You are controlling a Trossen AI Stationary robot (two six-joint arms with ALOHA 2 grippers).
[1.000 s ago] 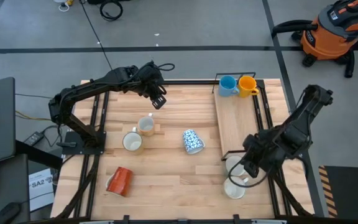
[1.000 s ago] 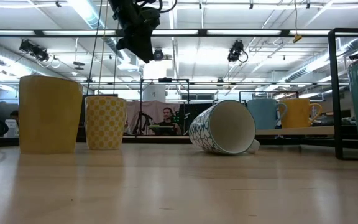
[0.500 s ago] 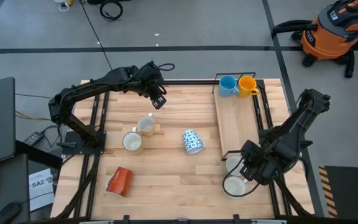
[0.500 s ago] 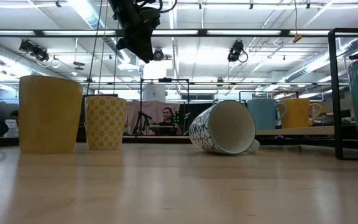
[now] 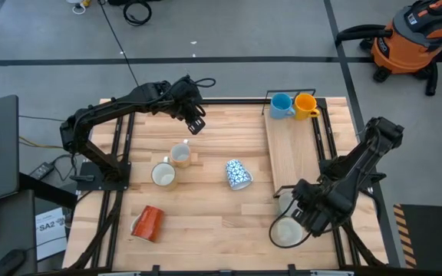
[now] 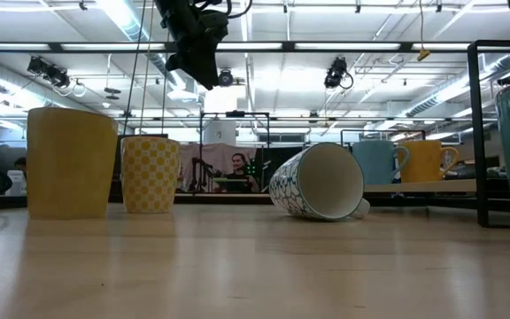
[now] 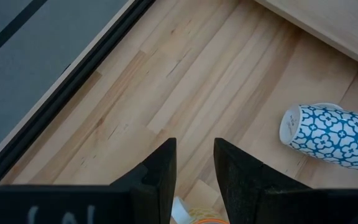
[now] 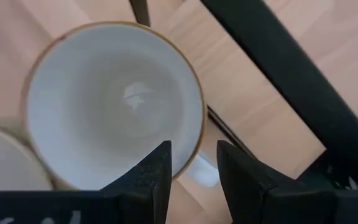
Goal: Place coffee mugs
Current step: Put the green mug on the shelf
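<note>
Pale matt wood table (image 5: 206, 222), glossy glazed ceramic patterned mug (image 7: 331, 134), smooth white mug (image 8: 114, 102), black metal rack (image 8: 278, 68)

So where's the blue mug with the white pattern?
In the high view the blue-and-white patterned mug lies on its side near the table's middle, right of the two cream mugs and left of the raised wooden board.

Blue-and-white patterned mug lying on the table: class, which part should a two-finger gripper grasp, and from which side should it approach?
The blue-and-white patterned mug lies on its side, mouth toward the table's front edge. Its rim is probably the best hold: one finger inside the open mouth, one outside on the upper wall, coming from above at that end. The round body could roll if pinched across.
</note>
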